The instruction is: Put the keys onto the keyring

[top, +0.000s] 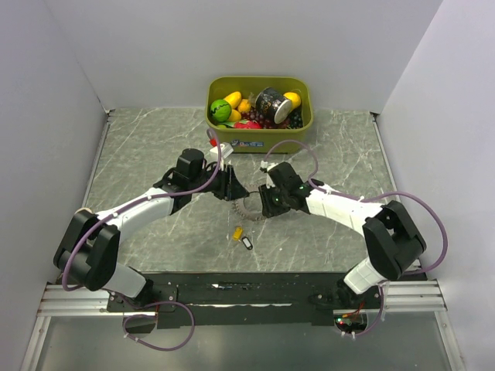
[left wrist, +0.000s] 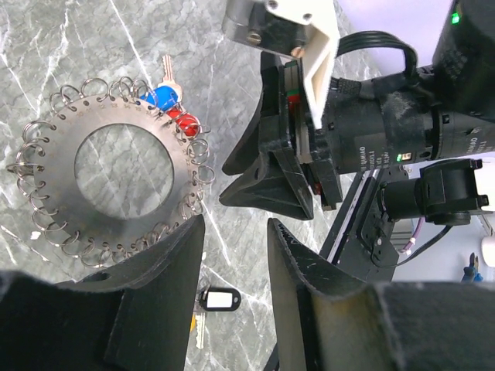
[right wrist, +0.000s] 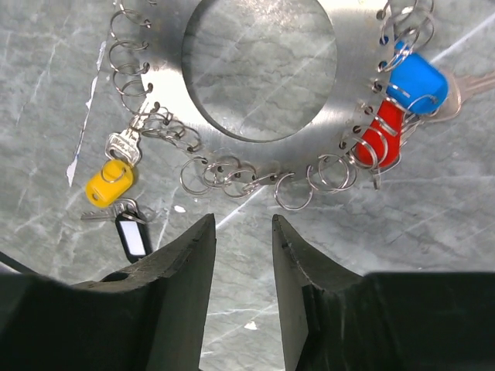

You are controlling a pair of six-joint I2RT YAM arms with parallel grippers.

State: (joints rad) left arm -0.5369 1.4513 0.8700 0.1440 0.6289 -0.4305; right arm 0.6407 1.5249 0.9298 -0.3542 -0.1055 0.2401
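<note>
The keyring (right wrist: 255,147), a flat grey metal disc with a round hole and many small wire rings along its rim, lies on the marble table between both grippers; it also shows in the left wrist view (left wrist: 73,197) and the top view (top: 249,209). A blue-tagged key (right wrist: 416,81) and a red-tagged key (right wrist: 383,139) hang on its rim rings. A yellow-tagged key (right wrist: 108,183) and a black-tagged key (right wrist: 133,238) lie on the table at its edge. My left gripper (left wrist: 236,224) is open and empty beside the keyring. My right gripper (right wrist: 243,222) is open and empty just short of its rim.
An olive-green bin (top: 259,102) with toy fruit and a dark jar stands at the back of the table. The white camera mount of my left gripper shows in front of it. Grey walls enclose the table on the left, back and right.
</note>
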